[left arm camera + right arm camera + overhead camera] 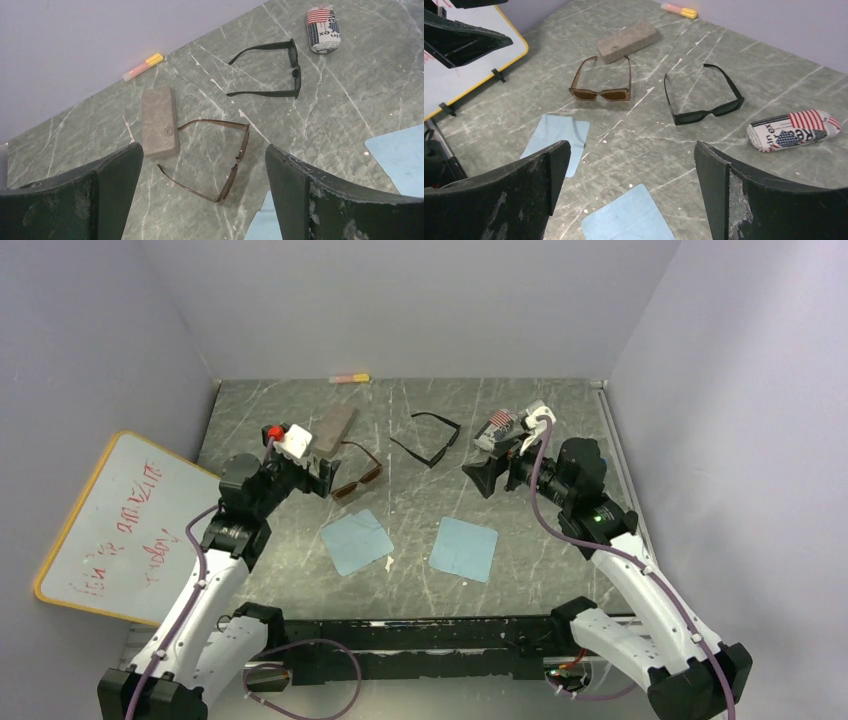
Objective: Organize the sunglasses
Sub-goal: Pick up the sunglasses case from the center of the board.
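Black sunglasses [709, 112] beside brown sunglasses [600, 93] (arms unfolded), left gripper [204, 152] and right gripper [631, 149] splayed wide, empty.

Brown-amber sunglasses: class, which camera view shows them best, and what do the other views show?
The right wrist view: the brown-amber sunglasses face the camera, both lenses and both open temples plain. The left wrist view shows them close but sideways, lenses nearly edge-on. The top external view shows them small.

1. Thick-framed brown-amber sunglasses [599, 94]: temples unfolded, resting upright, temple tips just beside the grey case [626, 41].
2. Thick black sunglasses [709, 113]: dark lenses, temples unfolded, upright, farther right of that case.
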Tool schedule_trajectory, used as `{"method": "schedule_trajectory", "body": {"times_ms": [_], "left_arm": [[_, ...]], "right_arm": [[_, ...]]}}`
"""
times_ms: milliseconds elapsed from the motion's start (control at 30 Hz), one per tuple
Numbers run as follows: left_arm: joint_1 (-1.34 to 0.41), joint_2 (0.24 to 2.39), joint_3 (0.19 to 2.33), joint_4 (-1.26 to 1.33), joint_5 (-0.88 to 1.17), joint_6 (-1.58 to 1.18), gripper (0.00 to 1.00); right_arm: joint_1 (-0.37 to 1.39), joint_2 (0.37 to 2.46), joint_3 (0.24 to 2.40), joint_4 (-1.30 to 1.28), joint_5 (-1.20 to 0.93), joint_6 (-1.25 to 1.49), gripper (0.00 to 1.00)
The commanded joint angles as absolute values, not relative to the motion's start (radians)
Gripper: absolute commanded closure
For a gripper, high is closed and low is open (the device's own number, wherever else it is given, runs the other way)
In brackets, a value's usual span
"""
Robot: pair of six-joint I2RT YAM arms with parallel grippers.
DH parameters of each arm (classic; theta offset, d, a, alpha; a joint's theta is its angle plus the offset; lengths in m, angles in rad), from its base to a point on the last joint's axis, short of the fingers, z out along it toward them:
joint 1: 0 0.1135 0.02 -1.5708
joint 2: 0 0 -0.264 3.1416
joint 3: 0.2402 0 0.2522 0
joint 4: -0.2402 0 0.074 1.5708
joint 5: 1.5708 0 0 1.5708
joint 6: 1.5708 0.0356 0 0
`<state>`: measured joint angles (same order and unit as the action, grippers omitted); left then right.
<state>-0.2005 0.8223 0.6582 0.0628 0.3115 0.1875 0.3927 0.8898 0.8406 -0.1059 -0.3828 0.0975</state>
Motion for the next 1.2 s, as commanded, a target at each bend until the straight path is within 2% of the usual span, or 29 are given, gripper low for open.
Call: {"method": "schedule_trajectory", "body": {"times_ms": [0, 233, 367, 500, 767, 1167], "left_arm": [[-0.199, 0.827, 0.662, 0.116, 0.28, 0.163, 0.03], [-0.199, 0.858, 0.667, 0.123, 0.237, 0.165, 0.03], [-0.199, 0.904, 0.676, 0.143, 0.215, 0.17, 0.03], [-0.199, 1.006, 0.783, 0.079, 0.184, 0.188, 0.03], [-0.199, 1.276, 0.989, 0.069, 0.168, 0.186, 0.03], [-0.181, 1.902, 1.459, -0.087, 0.174, 0.166, 0.03]], "right_arm": [[0.396, 0.841, 0.866, -0.024, -0.353, 0.047, 0.0], [0.396, 0.805, 0.792, 0.062, -0.353, -0.087, 0.0], [0.396, 0.838, 0.816, 0.019, -0.39, -0.123, 0.0], [0.396, 0.853, 0.825, 0.006, -0.441, -0.112, 0.0], [0.398, 0.881, 0.807, 0.018, -0.392, -0.145, 0.0], [0.397, 0.911, 0.793, 0.019, -0.377, -0.173, 0.0]]}}
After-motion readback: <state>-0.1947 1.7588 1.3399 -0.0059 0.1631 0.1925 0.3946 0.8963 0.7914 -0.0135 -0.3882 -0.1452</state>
